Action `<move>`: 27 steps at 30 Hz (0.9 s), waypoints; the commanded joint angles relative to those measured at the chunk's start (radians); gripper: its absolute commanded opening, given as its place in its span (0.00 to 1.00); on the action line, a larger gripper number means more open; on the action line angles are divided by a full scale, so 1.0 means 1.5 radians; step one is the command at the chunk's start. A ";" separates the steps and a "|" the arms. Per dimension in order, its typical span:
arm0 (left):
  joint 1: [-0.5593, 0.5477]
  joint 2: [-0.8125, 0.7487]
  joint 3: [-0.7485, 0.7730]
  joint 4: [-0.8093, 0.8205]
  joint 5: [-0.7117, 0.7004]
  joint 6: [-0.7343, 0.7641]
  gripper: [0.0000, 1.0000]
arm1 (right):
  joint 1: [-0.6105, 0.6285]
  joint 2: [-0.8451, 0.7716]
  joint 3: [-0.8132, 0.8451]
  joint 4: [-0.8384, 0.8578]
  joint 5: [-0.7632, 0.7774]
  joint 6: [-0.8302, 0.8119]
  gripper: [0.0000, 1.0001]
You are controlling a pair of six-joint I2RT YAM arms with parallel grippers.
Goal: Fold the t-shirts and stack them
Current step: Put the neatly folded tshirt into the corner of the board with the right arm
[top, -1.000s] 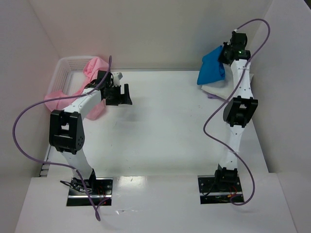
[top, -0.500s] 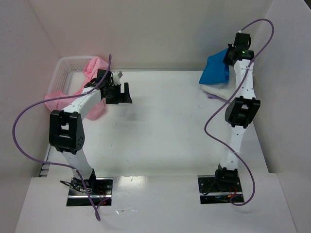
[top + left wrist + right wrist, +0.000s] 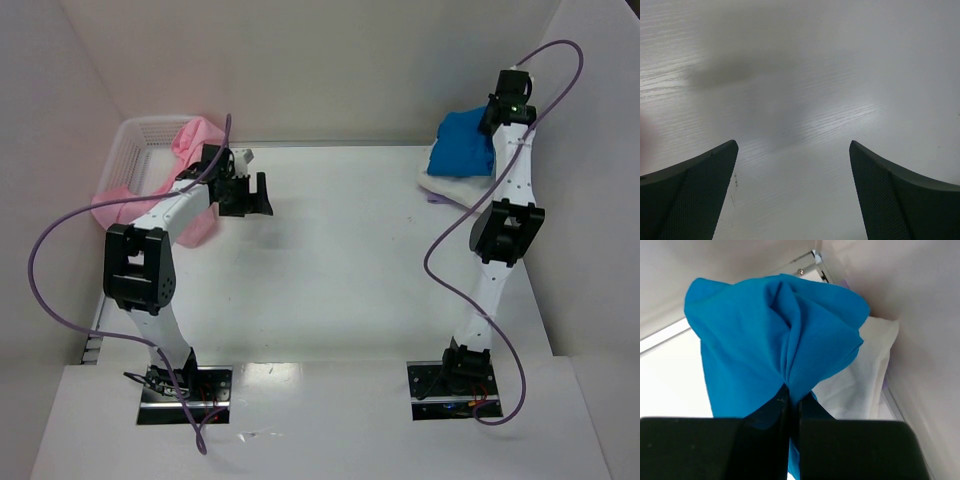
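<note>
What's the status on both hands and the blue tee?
Left hand open, empty, over table. Right hand shut on blue tee, bunched, over white tee in far right corner. Wall close beside it.

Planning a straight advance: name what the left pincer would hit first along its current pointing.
Likely the table: the wrist view of the left pincer shows only tabletop ahead of its open fingers, though how far is unclear.
</note>
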 commanded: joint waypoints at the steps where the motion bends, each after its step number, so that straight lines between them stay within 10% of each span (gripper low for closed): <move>1: 0.004 0.015 0.022 -0.002 0.017 0.020 1.00 | -0.003 -0.044 -0.011 0.012 0.054 -0.011 0.06; 10: 0.004 0.021 0.022 -0.002 0.017 0.020 1.00 | -0.003 -0.023 -0.045 0.026 0.103 -0.019 0.16; 18: 0.004 0.027 0.028 -0.002 0.023 0.020 1.00 | -0.003 -0.040 -0.060 0.026 0.101 -0.006 0.93; 27: 0.004 0.021 0.034 -0.008 0.030 0.020 1.00 | 0.038 -0.138 -0.128 0.072 0.079 -0.006 1.00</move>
